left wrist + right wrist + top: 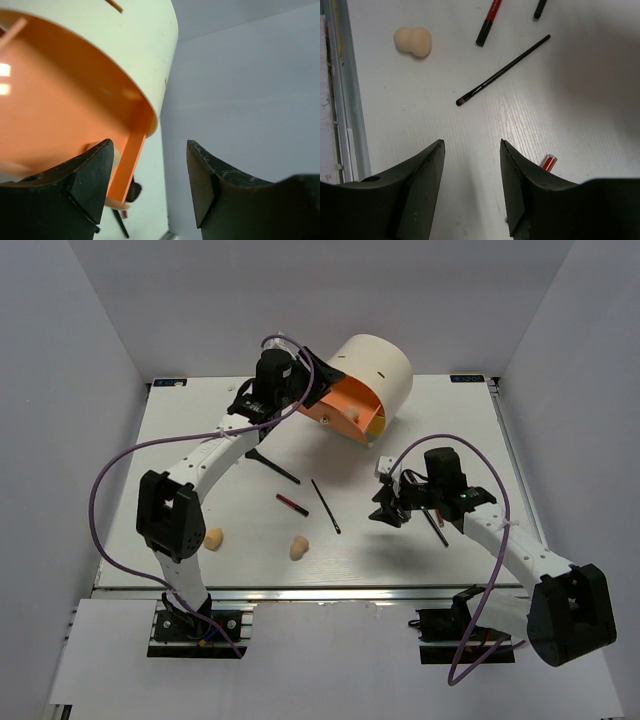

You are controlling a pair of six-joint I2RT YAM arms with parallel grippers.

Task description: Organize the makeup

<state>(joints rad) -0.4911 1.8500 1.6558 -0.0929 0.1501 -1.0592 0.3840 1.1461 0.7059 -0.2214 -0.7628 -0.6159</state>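
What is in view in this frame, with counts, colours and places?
case: one, cream with orange inside, on its side, back centre
sponges: three, beige, two front left of table, one in the case
flared brush: one, black, in front of the case
red-and-black stick: one, table centre
thin brush: one, black, right of that stick
short stick: one, red end showing, beside right gripper
table: one, white
left gripper: open, at the case mouth
right gripper: open, above bare table
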